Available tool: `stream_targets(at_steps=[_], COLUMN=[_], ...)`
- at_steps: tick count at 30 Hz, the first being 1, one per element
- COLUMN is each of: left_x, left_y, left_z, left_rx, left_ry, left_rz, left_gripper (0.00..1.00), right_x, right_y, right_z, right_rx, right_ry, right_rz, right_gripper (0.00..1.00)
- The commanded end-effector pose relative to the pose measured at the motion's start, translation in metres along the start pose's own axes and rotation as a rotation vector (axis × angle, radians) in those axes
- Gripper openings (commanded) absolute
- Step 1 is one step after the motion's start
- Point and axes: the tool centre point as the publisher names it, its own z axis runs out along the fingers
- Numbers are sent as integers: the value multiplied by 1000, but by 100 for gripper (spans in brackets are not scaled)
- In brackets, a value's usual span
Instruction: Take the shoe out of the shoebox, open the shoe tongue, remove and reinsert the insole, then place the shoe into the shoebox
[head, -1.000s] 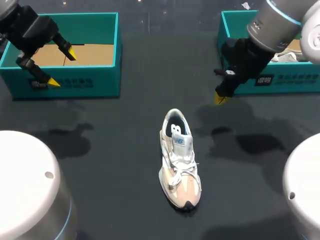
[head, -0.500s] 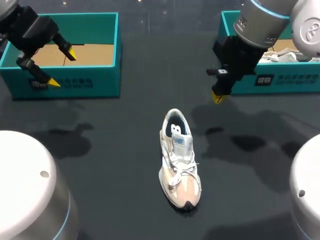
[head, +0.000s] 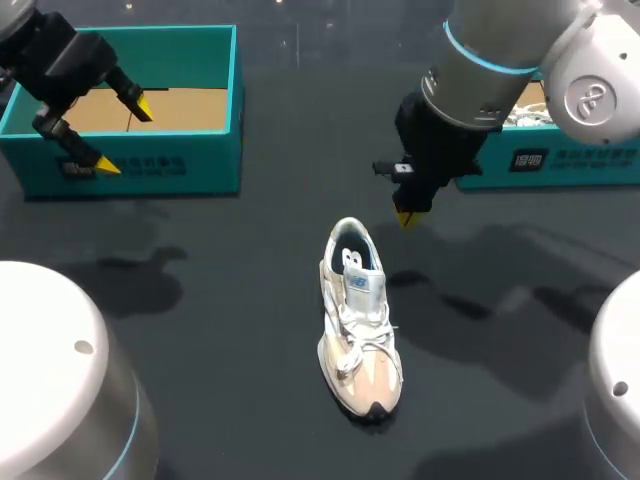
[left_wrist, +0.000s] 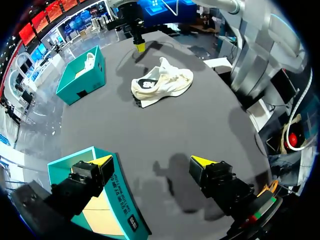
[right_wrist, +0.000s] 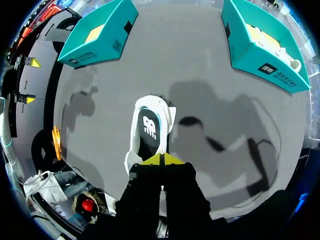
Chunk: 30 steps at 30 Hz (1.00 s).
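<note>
A white and beige shoe lies on the dark table, heel toward the back, its dark insole showing in the opening. My right gripper hangs shut and empty just behind and right of the heel. From its wrist the shoe lies directly ahead of the shut yellow tips. My left gripper stands wide open over the front wall of the left teal shoebox, holding nothing. In the left wrist view the shoe lies far ahead of the open gripper, with the right gripper beyond it.
The left shoebox shows a bare cardboard floor. A second teal shoebox stands at the back right, partly hidden by my right arm, with another pale shoe inside. Both boxes, left and right, lie beyond the shoe in the right wrist view.
My right arm has swung left and forward from the right shoebox toward the shoe's heel, still shut. The left arm and the shoe have not moved.
</note>
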Motion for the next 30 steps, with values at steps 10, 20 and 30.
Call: stream_targets(at_steps=[10, 20, 30], left_x=[0, 0, 0], left_y=[0, 0, 0], left_z=[0, 0, 0], left_rx=[-2, -2, -2], left_ry=[2, 2, 2], left_rz=[0, 0, 0], left_gripper=[100, 100, 100], right_x=[19, 34, 33], right_y=[9, 15, 17], right_z=[5, 29, 27], right_rx=[25, -3, -4], right_ry=[-113, -256, -267], right_rz=[13, 28, 26], right_gripper=[0, 0, 0])
